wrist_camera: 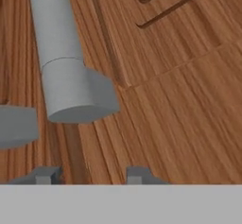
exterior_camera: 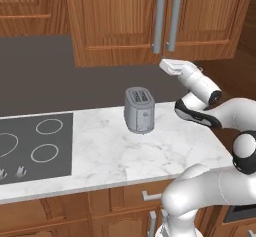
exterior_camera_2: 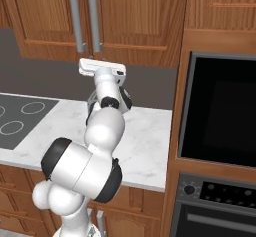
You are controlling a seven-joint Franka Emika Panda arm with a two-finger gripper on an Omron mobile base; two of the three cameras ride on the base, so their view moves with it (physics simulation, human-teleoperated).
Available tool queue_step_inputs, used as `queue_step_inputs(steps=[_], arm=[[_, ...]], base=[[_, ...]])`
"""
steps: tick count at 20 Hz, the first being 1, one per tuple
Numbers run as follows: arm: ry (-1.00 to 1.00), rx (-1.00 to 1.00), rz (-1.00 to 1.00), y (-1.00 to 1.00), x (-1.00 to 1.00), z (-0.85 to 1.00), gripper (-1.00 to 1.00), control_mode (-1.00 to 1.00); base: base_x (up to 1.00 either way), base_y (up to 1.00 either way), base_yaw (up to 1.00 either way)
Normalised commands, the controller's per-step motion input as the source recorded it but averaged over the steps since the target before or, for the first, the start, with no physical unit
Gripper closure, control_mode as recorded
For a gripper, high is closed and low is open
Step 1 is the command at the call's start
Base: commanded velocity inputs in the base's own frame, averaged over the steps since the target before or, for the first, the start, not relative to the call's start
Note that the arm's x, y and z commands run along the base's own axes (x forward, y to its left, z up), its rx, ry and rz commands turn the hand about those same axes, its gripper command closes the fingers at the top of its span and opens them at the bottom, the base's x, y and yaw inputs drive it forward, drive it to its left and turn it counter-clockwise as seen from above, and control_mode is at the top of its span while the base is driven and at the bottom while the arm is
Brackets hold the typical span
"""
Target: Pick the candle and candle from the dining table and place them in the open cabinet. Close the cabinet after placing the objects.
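The tall reddish-brown cabinet (exterior_camera: 115, 21) (exterior_camera_2: 135, 16) hangs above the counter, and both its panelled doors look flush and closed. Two long grey bar handles (exterior_camera: 175, 18) (exterior_camera_2: 94, 18) run down the seam. My gripper (exterior_camera: 169, 64) (exterior_camera_2: 100, 67) is raised to the doors' lower edge, just under the handles and pointing at the wood. In the hand view the lower end of one handle (wrist_camera: 71, 81) fills the space just ahead of my gripper (wrist_camera: 90, 176). Its fingertips (wrist_camera: 137, 175) stand apart with nothing between them. The candles and the dining table are out of view.
A grey toaster (exterior_camera: 139, 110) stands on the marble counter (exterior_camera: 165, 151) below my hand. A black hob (exterior_camera: 35, 146) lies to the left. A tall wooden oven unit with a black oven (exterior_camera_2: 220, 111) borders the counter on the right.
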Motion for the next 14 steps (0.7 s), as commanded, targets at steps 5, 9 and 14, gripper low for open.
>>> queue_step_inputs(steps=[5,9,14], arm=[[0.0,-0.14,-0.15,1.0,0.33,0.0,-1.0,-1.0],[0.0,-0.06,-0.29,1.0,0.01,0.0,-1.0,-1.0],[0.0,0.0,-0.39,1.0,-0.03,0.0,-1.0,-1.0]], base=[[0.0,0.0,0.0],[0.0,0.0,0.0],[0.0,0.0,0.0]])
